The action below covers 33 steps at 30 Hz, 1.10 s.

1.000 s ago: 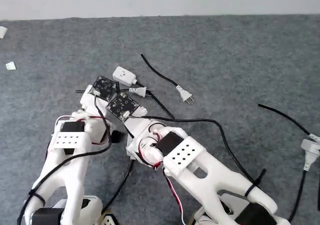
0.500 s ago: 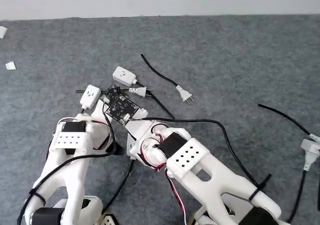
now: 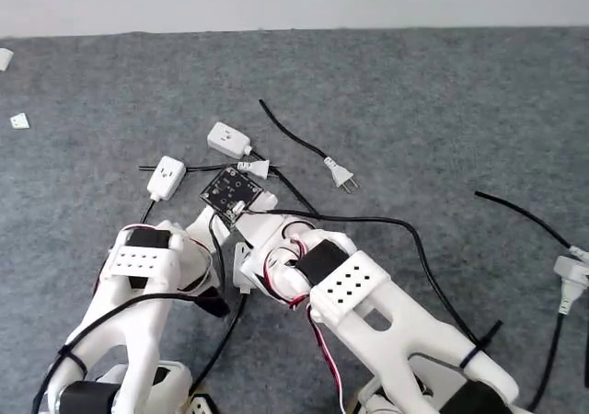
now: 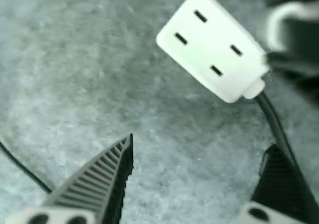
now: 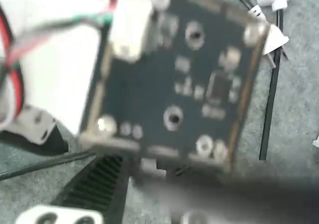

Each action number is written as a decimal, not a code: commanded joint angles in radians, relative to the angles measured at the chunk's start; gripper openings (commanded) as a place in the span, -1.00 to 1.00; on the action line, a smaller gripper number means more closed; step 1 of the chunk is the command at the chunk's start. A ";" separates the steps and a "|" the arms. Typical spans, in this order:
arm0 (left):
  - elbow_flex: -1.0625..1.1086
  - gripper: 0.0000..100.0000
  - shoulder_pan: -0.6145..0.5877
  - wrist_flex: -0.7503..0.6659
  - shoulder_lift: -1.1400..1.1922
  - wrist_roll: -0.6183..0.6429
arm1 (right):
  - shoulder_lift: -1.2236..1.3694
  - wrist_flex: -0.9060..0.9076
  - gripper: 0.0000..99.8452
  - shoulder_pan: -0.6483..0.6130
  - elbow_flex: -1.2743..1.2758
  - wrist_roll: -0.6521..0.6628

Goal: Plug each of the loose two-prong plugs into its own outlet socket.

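The white rectangular socket block on a black cord (image 3: 167, 177) lies flat on the grey carpet (image 3: 433, 101) with its slots facing up. I judge this leaves both outlets free for a plug pressed in from above. The left gripper (image 4: 201, 142) hangs just short of this block, spread wide and empty, with its black ribbed fingers (image 4: 107, 179) over bare carpet.

A second white socket block (image 3: 228, 139) sits near the first, farther from the arms. The small white two-prong plug (image 3: 256, 168) lies unplugged near the first block but apart from it, just beside a dark square circuit board (image 3: 230, 189). The right wrist view is mostly filled by such a board, with the plug only near the edge. Whether the right gripper (image 5: 154, 186) holds anything cannot be told. A pale two-prong plug on a black cord (image 3: 340, 175) lies well apart from the first block.
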 commanded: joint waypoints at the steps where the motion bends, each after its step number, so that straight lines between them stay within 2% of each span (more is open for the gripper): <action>1: -0.002 -0.24 0.008 0.015 -0.008 -0.015 | -0.038 -0.033 -0.98 0.013 -0.063 0.002; 8: 0.024 -0.24 0.041 0.017 -0.020 -0.032 | -0.036 -0.031 -0.98 0.064 -0.103 -0.011; 11: 0.074 -0.24 0.072 0.037 -0.083 -0.077 | -0.036 -0.025 -0.98 0.068 -0.123 -0.029; 19: 0.188 -0.24 0.072 0.015 -0.281 -0.075 | -0.036 -0.087 -0.98 0.067 -0.123 -0.130; 24: 0.194 -0.24 0.087 0.017 -0.261 -0.074 | -0.036 -0.157 -0.98 0.067 -0.123 -0.216; 33: 0.180 -0.24 0.164 0.080 -0.201 -0.083 | -0.036 -0.263 -0.98 0.101 -0.121 -0.227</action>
